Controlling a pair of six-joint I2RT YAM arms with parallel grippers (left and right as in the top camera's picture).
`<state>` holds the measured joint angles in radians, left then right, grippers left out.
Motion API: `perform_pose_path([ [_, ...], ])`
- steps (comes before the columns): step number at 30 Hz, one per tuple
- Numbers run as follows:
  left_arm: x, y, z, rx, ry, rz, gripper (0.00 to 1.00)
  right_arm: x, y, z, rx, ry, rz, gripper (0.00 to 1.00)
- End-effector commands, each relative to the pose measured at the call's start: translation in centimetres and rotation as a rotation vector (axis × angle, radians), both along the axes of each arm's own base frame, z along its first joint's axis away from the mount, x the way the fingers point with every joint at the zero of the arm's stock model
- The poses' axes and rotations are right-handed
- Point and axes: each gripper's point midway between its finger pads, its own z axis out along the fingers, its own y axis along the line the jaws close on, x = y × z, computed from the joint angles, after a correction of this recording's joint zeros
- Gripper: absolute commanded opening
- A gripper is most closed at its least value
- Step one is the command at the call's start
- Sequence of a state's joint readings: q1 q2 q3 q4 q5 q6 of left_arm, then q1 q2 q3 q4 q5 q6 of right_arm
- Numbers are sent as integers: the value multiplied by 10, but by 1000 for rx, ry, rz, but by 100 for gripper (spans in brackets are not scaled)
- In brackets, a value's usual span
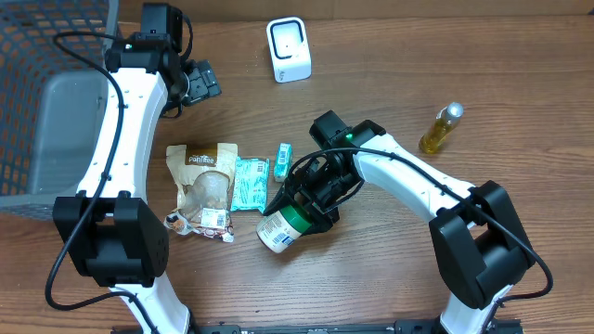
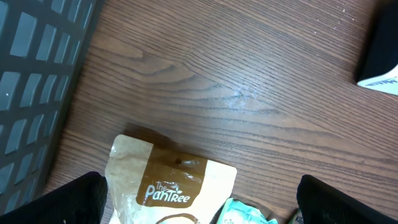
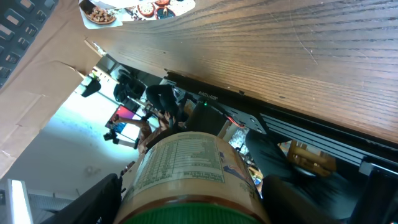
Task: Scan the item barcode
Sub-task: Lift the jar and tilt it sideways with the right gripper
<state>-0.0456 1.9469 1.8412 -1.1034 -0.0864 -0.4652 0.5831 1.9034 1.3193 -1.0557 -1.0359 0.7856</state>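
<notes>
A grey wire basket (image 1: 37, 93) stands left of the brown "The PanTree" pouch (image 1: 204, 176). Right of the pouch, the right gripper (image 1: 306, 206) clamps a green-lidded jar (image 1: 278, 230) with a fine-print label. Beyond the pouch, the left gripper (image 1: 200, 82) hovers with fingers spread wide.

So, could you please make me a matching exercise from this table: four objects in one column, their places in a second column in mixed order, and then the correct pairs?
Objects
1. white scanner
2. yellow bottle
3. green and white jar
4. brown pouch

Places
A. held in the right claw
B. right beside the teal packet
C. at the far side of the table, near the middle
D. alone on the right side of the table

Pairs: 1-C, 2-D, 3-A, 4-B
</notes>
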Motion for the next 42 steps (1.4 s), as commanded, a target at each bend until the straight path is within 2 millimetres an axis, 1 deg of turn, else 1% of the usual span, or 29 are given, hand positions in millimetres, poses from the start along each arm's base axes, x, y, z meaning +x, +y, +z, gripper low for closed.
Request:
perform_pose_path([
  [1, 3, -1, 12, -10, -33, 7, 100, 2, 4, 20, 61, -13, -4, 28],
  [25, 3, -1, 12, -10, -33, 7, 100, 2, 4, 20, 61, -13, -4, 28],
  [27, 3, -1, 12, -10, -33, 7, 100, 1, 5, 22, 73, -3, -4, 28],
  [33, 3, -1, 12, -10, -33, 7, 100, -4, 11, 40, 166, 61, -3, 28],
  [42, 3, -1, 12, -10, -33, 7, 100, -4, 11, 40, 161, 67, -7, 28],
])
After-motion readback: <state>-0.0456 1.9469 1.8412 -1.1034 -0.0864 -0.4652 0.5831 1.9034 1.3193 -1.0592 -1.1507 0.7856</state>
